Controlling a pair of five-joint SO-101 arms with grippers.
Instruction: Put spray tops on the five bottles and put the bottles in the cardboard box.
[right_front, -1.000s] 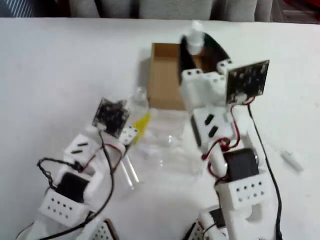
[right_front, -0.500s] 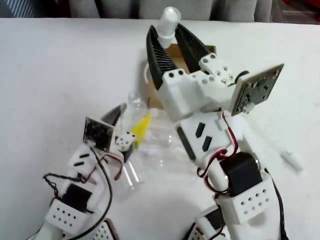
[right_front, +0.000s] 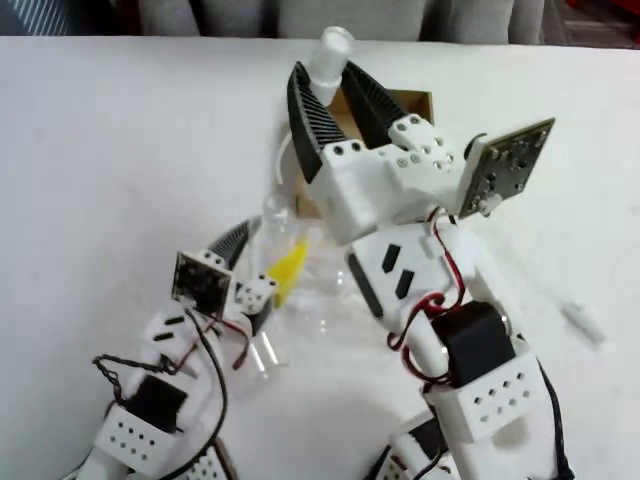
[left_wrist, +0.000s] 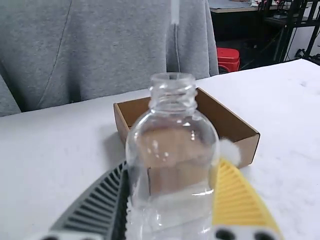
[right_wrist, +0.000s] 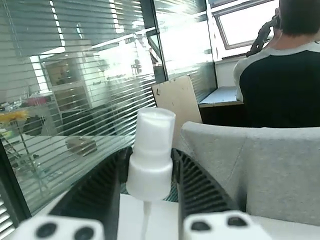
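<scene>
High view: my right gripper (right_front: 325, 72) has lifted off the cardboard box (right_front: 415, 103), closed on a spray top (right_front: 333, 48). My left gripper (right_front: 262, 242) has pulled back slightly, clamped on the open bottle (left_wrist: 172, 145), which is upright just short of the box. The dip tube (left_wrist: 175, 12) hangs above the bottle neck, so insertion looks next.

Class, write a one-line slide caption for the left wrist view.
Left gripper holds an uncapped clear bottle upright before the cardboard box, a spray top's tube hanging above its neck.
</scene>
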